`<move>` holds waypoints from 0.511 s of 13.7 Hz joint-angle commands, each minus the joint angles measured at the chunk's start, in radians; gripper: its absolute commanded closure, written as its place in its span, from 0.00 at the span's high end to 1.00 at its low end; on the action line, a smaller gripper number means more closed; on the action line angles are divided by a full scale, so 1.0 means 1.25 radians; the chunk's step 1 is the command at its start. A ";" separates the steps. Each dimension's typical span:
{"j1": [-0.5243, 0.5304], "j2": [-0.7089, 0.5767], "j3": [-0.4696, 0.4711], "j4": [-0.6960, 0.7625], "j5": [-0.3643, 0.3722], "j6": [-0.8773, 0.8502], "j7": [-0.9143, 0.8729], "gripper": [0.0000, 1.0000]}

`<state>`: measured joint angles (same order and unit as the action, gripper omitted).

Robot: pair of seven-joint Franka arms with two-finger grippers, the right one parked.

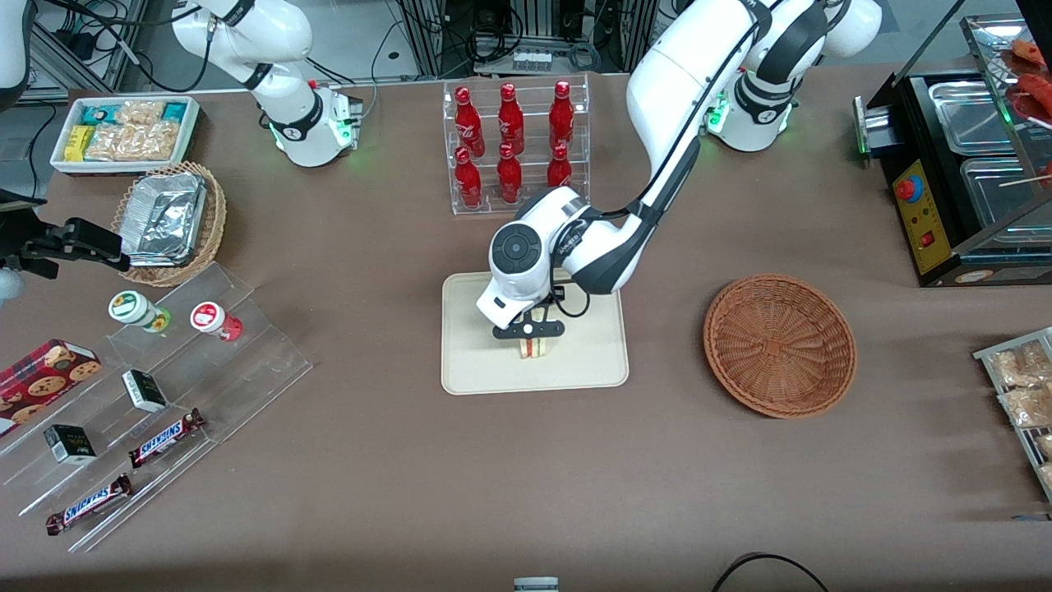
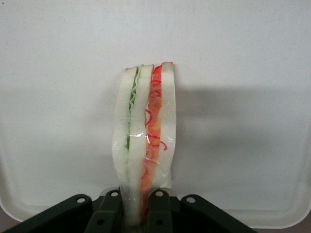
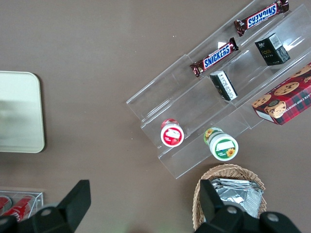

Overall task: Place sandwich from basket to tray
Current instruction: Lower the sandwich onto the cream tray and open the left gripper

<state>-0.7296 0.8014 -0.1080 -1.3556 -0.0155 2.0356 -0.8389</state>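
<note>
The tool point(image 1: 530, 330) hung low over the tray point(image 1: 477, 370), its fingers point(image 2: 158, 208) clamped on the sandwich point(image 2: 145, 141), held on edge with the filling showing, probably for setting down. The basket point(image 1: 779, 345) lay empty beside the tray.

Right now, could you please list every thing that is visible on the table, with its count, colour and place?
sandwich: 1, white with red and green filling, on the tray, between the claw's fingers
tray: 1, cream, mid-table
basket: 1, reddish-brown, toward working arm's end
cola bottles: 6, red, in clear rack
foil trays: silver stack, in tan basket
snack bin: 1, white, toward parked arm's end
Snickers bars: 2, brown, on clear stand
cookie box: 1, red
claw: 1, black, shut on sandwich, over the tray
</note>
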 commanded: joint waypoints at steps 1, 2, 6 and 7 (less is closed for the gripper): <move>-0.012 0.017 0.007 0.029 0.000 -0.005 -0.017 0.40; -0.012 0.017 0.005 0.028 0.000 -0.005 -0.010 0.99; -0.013 0.007 0.008 0.033 0.001 -0.004 -0.015 1.00; -0.012 0.000 0.008 0.044 0.000 -0.010 -0.015 1.00</move>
<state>-0.7314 0.8032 -0.1080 -1.3438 -0.0155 2.0387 -0.8395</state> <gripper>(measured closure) 0.295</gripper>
